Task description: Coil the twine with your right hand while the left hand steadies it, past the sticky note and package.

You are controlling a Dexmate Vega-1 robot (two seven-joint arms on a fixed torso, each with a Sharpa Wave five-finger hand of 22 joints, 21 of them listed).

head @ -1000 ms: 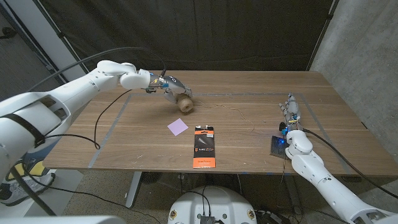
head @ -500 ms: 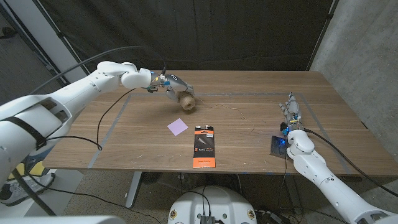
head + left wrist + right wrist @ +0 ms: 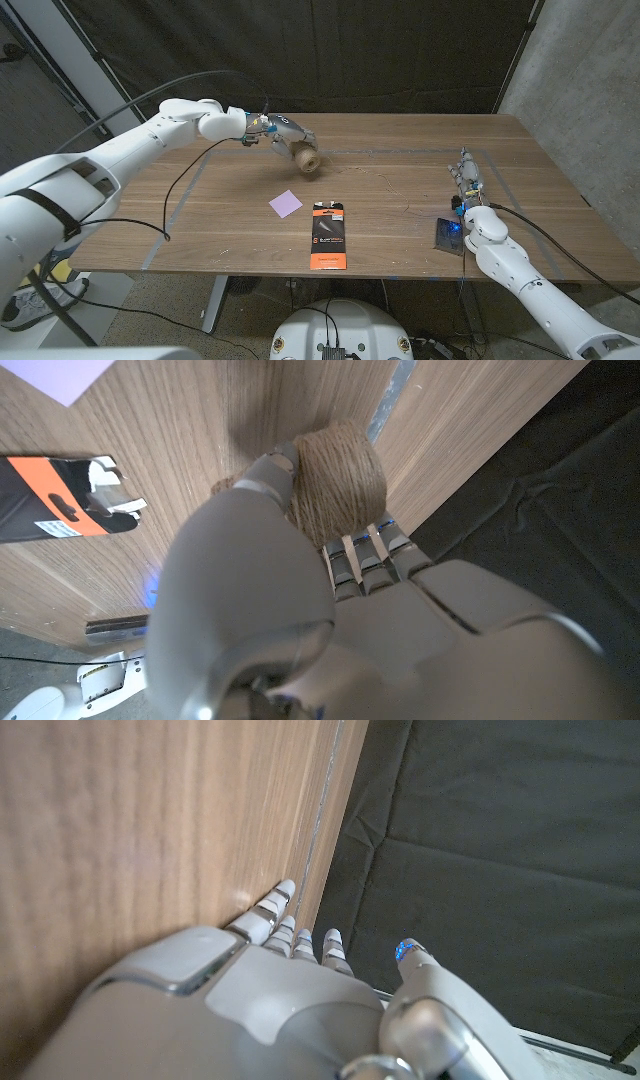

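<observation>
You gripped the twine spool [image 3: 306,158] in your left hand [image 3: 280,135] at eleven o'clock, right hand [image 3: 467,178] empty at three, winding not begun.

Tan twine spool [image 3: 306,158] gripped in left hand [image 3: 283,135].

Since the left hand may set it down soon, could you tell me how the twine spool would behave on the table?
The round, tan twine spool, gripped by the left hand, would probably roll. Its rough windings likely resist slipping. The thin loose strand looks floppy.
</observation>
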